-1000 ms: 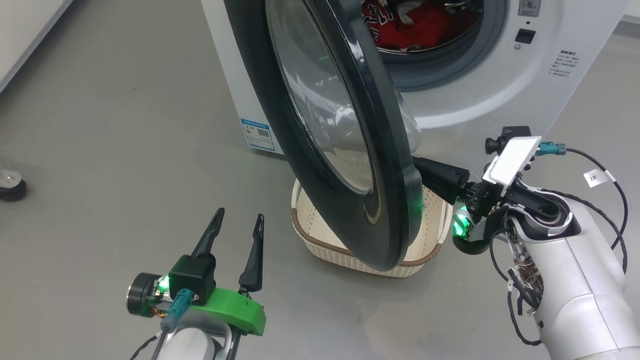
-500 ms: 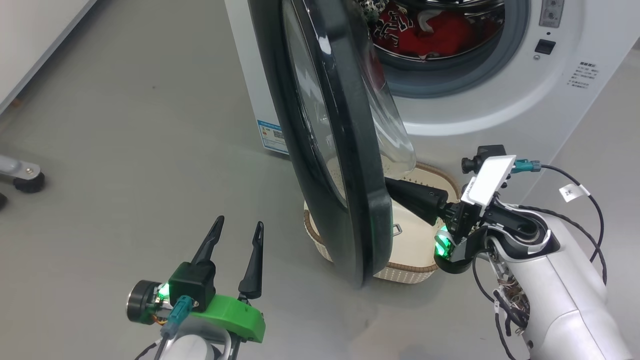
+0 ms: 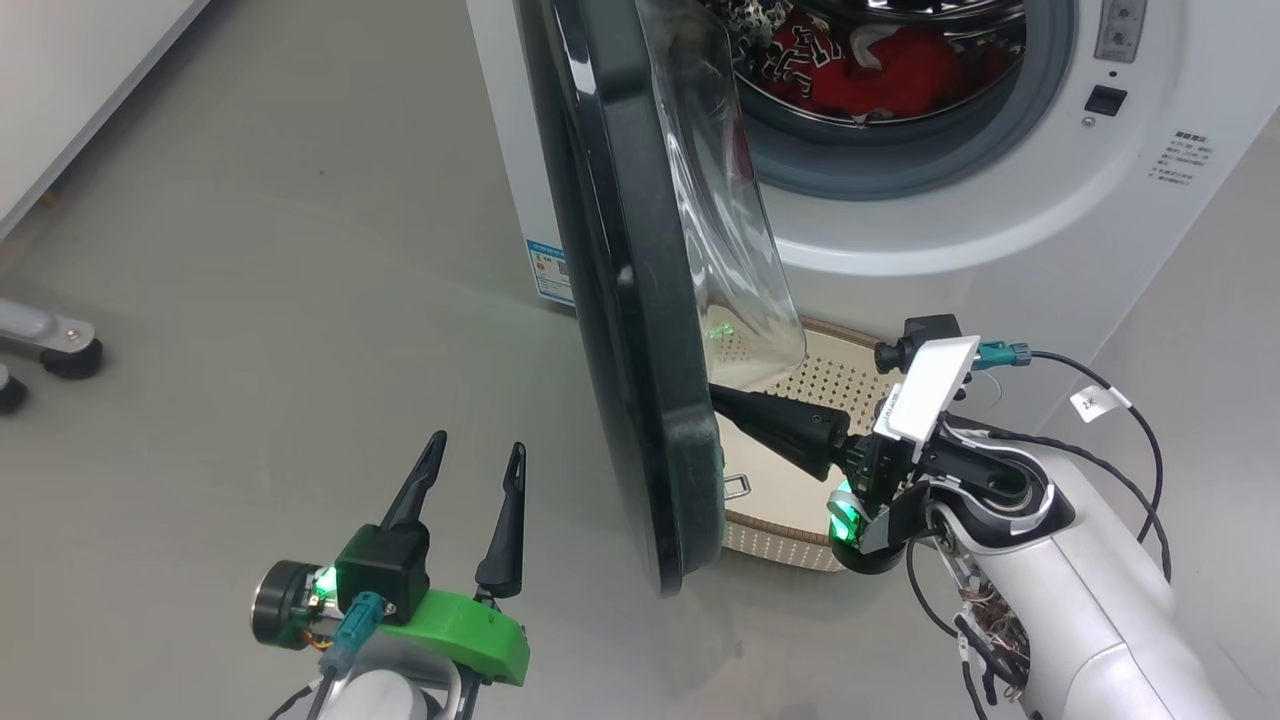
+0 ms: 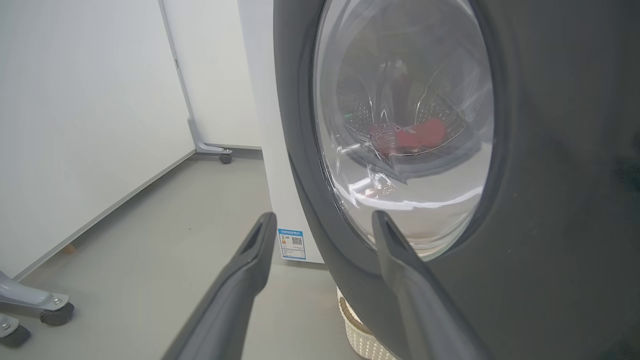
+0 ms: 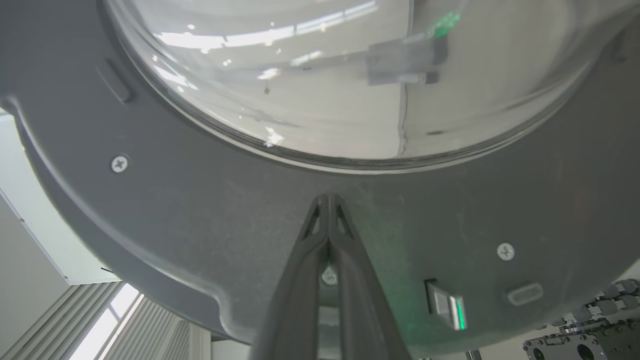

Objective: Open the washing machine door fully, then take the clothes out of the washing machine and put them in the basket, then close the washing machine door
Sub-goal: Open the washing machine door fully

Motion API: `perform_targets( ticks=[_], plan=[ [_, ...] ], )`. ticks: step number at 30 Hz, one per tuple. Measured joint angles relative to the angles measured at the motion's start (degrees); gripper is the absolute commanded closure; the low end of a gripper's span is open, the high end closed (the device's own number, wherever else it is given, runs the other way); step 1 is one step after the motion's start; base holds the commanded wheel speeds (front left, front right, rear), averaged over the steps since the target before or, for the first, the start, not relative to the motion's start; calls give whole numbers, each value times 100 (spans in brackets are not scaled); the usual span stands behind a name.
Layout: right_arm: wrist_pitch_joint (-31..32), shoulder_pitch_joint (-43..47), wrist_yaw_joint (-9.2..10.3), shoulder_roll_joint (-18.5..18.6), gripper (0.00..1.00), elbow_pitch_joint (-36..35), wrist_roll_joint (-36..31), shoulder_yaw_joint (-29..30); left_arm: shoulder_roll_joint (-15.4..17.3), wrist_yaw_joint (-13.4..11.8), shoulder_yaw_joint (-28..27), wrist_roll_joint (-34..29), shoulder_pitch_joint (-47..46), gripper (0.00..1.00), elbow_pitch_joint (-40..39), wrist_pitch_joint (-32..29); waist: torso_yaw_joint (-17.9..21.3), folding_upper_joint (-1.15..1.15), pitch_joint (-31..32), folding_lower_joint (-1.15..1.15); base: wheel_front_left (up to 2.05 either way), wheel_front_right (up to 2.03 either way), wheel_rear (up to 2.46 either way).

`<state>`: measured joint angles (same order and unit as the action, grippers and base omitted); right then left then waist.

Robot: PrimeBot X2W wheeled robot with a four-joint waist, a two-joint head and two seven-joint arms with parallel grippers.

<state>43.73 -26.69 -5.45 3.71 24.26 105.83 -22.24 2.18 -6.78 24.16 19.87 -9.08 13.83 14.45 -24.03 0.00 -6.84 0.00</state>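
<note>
Now the washing machine door (image 3: 640,330) stands almost edge-on in the head view, swung well out from the white washing machine (image 3: 1000,220). A second ago its outer black rim and glass faced the camera at a slant and covered most of the basket. The camera itself has shifted too, but the door has plainly opened wider.

The right pincer (image 3: 716,396) has followed it. Its two dark fingers are pressed together with nothing between them. In the right wrist view the joined tips (image 5: 327,200) rest against the door's grey inner face, just under the bulging glass bowl. It is pushing, not gripping.

The left pincer (image 3: 478,443) has not moved. It hovers over the grey floor (image 3: 250,300) on the door's outer side, fingers spread wide and empty.

The clothes (image 3: 860,60), red jerseys with white and dark print, lie in the steel drum at the top of the head view. The drum's mouth is now clear of the door. The basket (image 3: 790,540) sits on the floor in front of the machine, below the drum mouth. Its near left part is hidden by the door's lower edge, and the right pincer reaches across above it.

The opening step looks nearly done, though the door can probably swing further. Emptying the drum has not begun.
</note>
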Motion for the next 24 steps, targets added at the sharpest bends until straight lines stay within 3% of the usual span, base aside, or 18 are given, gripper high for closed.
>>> perform_targets(
  ticks=[12,24],
  plan=[
    [-293,110,-2,-11,100,-98,63,-42,0,0,-37,-30,22,0,-31,0,33,0,26,0,0,0,0],
    [-751,417,-99,-2,100,-366,65,495,4,0,-225,-114,125,0,-55,0,253,0,92,0,0,0,0]
  ],
)
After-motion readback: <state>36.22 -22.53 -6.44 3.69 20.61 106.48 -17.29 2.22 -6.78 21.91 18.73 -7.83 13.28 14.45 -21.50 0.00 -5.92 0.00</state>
